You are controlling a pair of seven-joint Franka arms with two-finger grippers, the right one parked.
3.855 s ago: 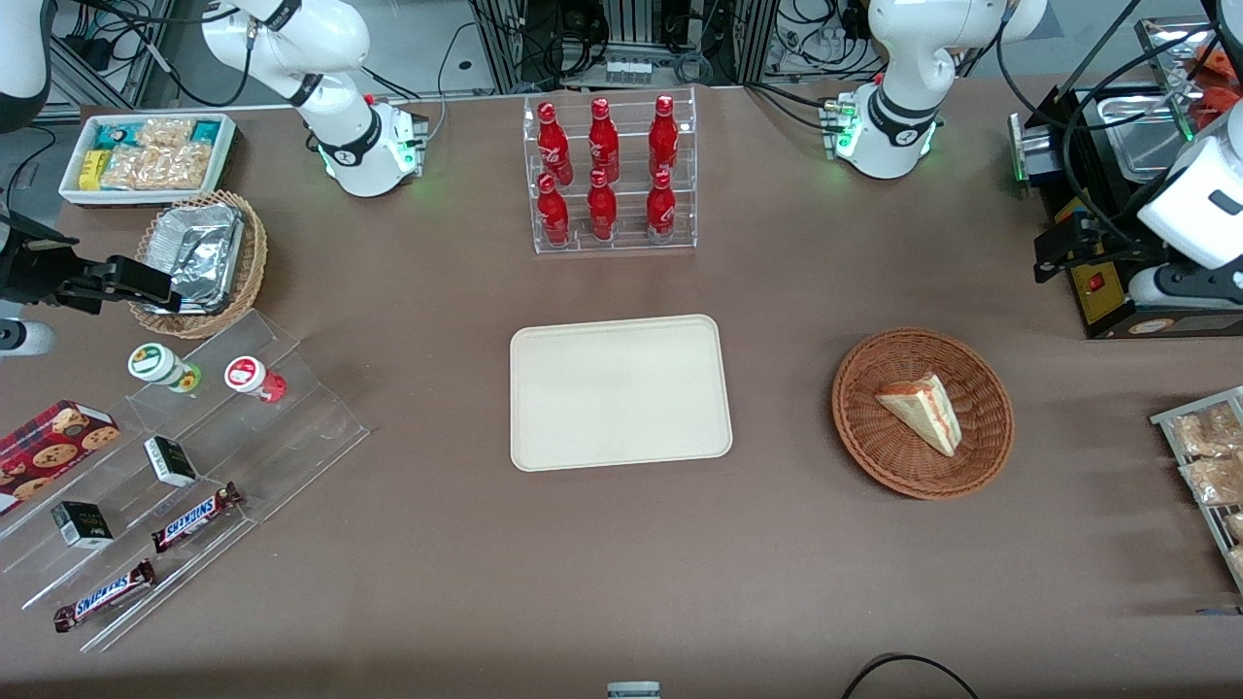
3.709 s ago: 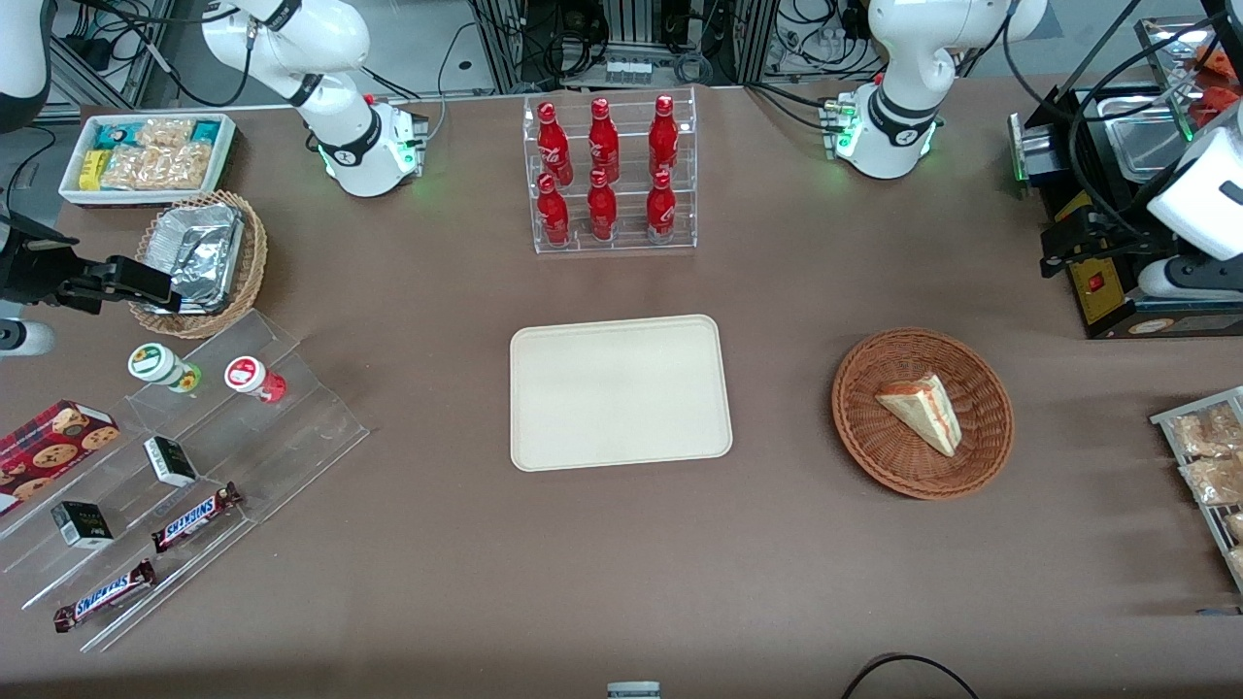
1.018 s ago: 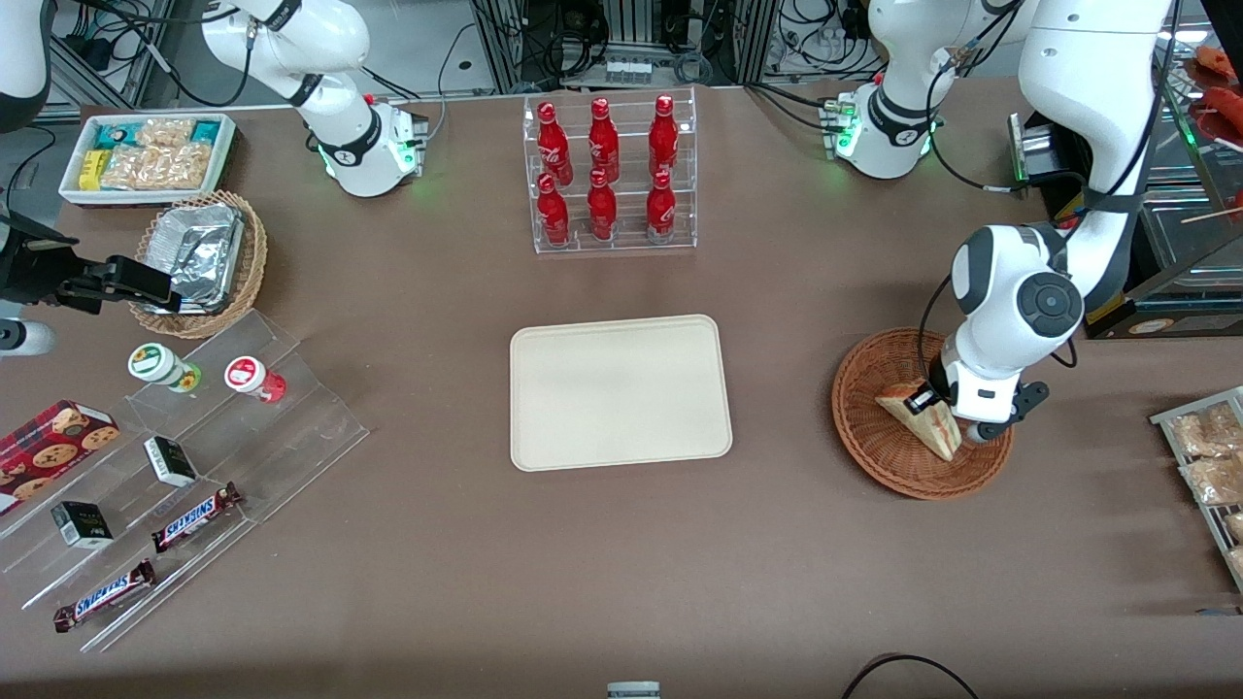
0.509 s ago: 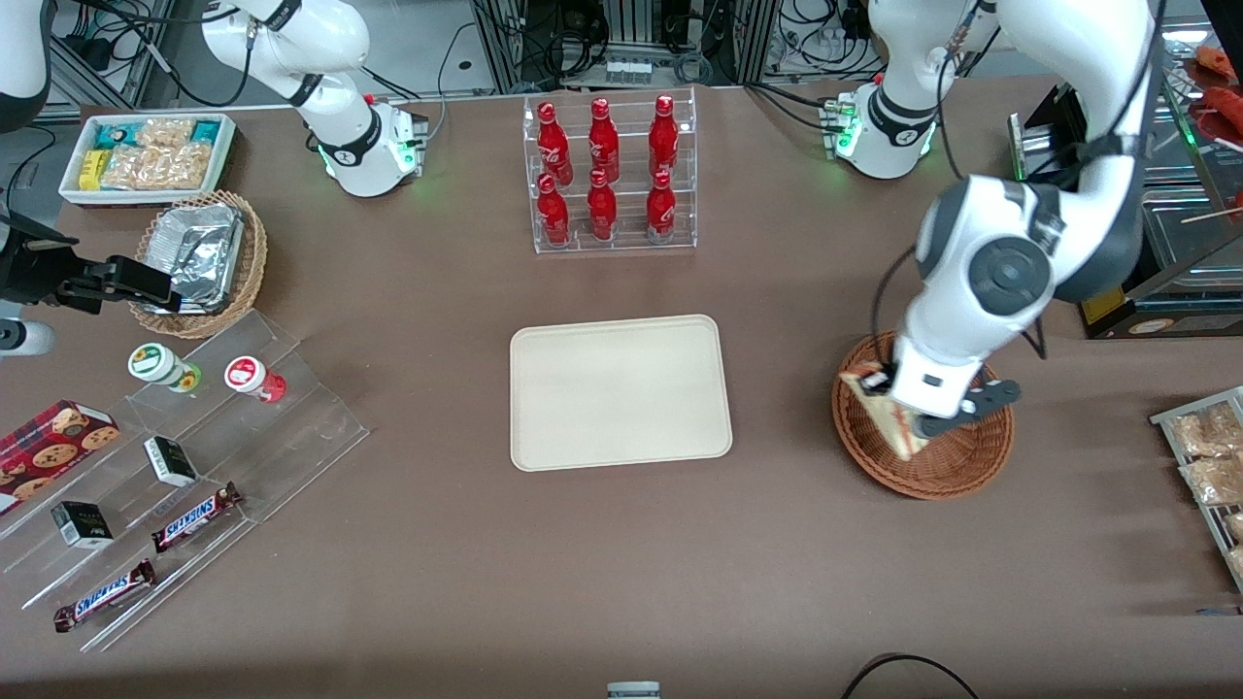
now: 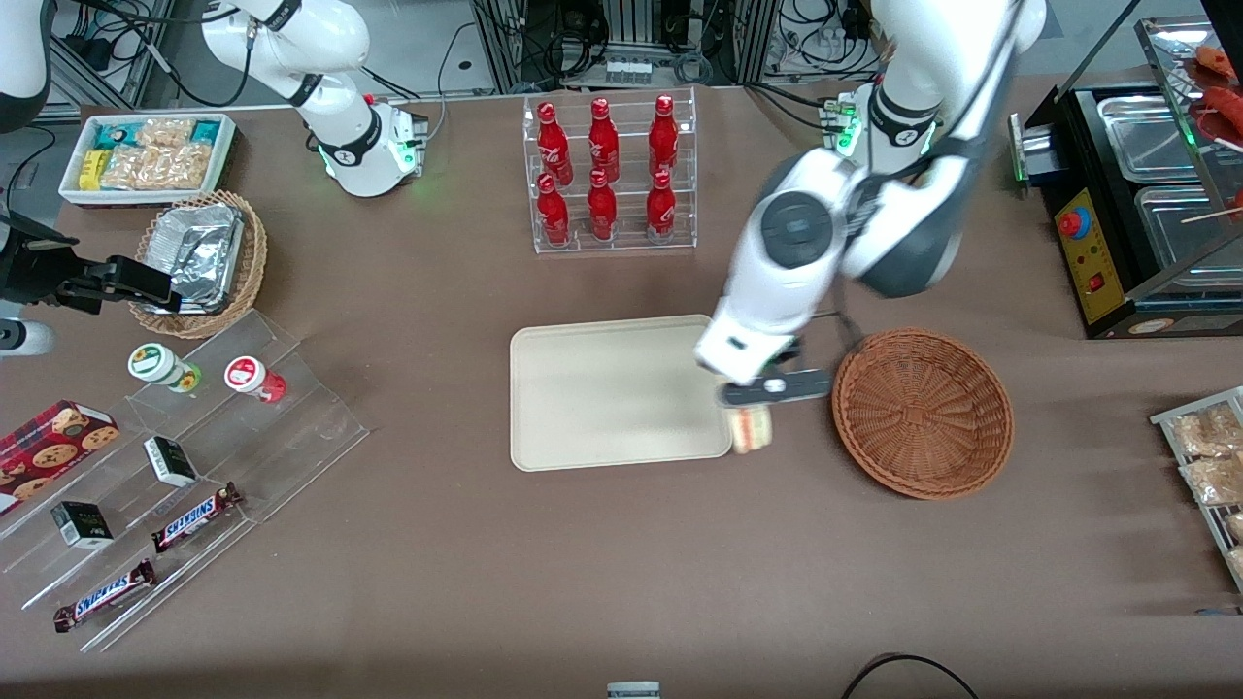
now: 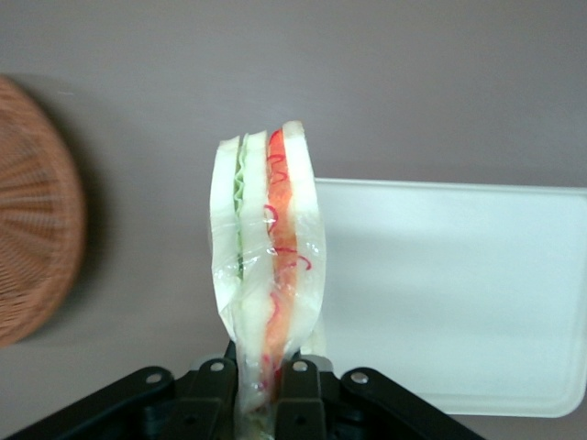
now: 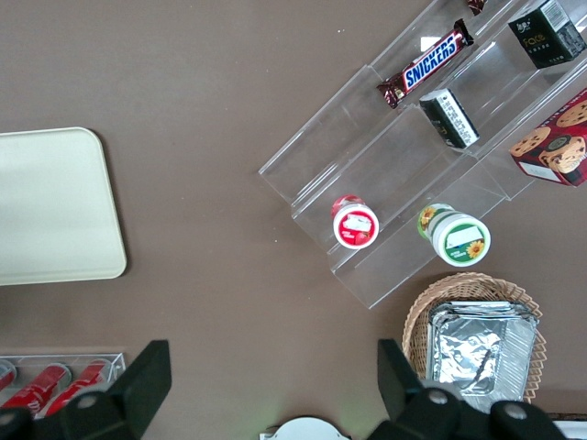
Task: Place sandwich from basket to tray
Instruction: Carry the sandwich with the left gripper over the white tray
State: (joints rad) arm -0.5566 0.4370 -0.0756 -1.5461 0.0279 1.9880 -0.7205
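Woven wicker basket (image 5: 923, 413), glossy film-wrapped sandwich (image 6: 266, 266)

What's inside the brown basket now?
Nothing shows inside the basket; its woven bottom is bare. The sandwich is out, pinched in the gripper above the table at the tray's edge.

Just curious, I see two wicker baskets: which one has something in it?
The lighter tan basket toward the parked arm's end, holding a foil container. The reddish-brown basket holds nothing; the gripper carries the sandwich.
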